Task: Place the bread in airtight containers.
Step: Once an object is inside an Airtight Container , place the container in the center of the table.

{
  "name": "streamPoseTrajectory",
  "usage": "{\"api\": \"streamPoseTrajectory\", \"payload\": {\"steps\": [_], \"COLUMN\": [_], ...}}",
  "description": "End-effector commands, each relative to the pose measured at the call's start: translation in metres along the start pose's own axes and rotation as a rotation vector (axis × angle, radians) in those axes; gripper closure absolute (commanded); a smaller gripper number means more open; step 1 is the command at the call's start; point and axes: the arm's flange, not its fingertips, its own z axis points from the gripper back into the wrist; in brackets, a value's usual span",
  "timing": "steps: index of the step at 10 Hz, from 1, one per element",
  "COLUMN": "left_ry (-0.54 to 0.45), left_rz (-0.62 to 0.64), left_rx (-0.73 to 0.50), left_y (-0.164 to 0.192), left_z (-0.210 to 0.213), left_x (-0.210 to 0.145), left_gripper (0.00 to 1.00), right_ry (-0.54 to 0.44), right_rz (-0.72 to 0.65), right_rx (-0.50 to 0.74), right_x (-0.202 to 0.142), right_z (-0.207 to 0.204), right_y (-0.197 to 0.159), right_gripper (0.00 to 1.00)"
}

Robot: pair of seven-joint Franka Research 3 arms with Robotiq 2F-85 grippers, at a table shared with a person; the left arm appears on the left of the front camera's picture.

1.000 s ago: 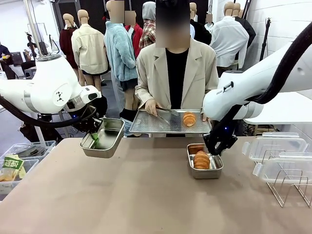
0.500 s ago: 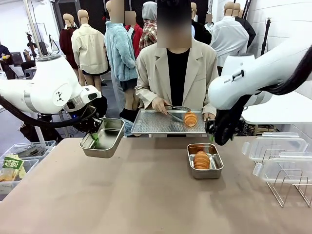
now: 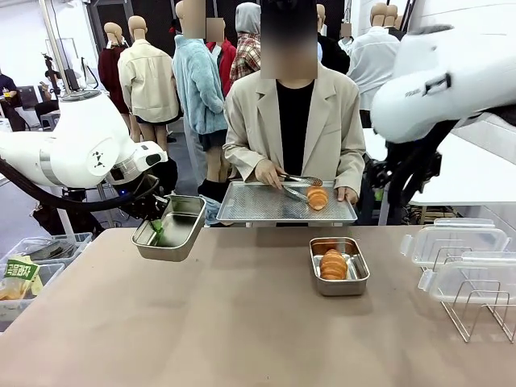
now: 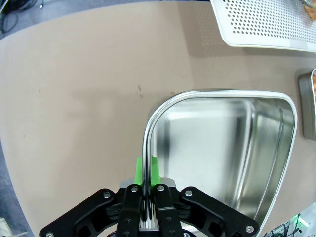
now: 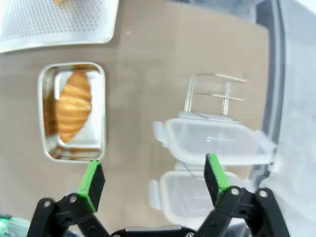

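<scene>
- The left gripper [image 4: 146, 170] is clamped on the rim of an empty tin [image 4: 222, 148], at the far left.
- The right gripper [image 5: 153, 177] has its jaws wide apart and holds nothing.
- A roll [image 3: 333, 264] lies in the right tin [image 3: 355, 282].

The right arm [image 3: 439, 89] is lifting away from the tin [image 3: 360, 280] at lower right, climbing toward the upper right of the frame, and the right end effector [image 5: 153, 174] is spreading wide open. At centre, the person's hand [image 3: 266, 172] is sliding tongs [image 3: 295, 186] rightward against the tray roll [image 3: 317, 197].
</scene>
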Motion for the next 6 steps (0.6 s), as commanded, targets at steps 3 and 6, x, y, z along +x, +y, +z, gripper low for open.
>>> {"api": "streamPoseTrajectory", "payload": {"steps": [3,6], "left_ry": [-0.007,-0.007], "left_rz": [-0.007,-0.007], "left_rx": [0.008,0.008], "left_y": [0.001,0.001], "left_z": [0.003,0.003], "left_x": [0.0,0.0], "left_gripper": [1.0,1.0], "right_ry": [-0.061,-0.019], "right_rz": [-0.01,-0.023], "right_rx": [0.042,-0.008], "right_x": [-0.028,-0.009], "right_z": [0.0,0.011], "right_y": [-0.062,-0.044], "right_gripper": [0.0,0.0]}}
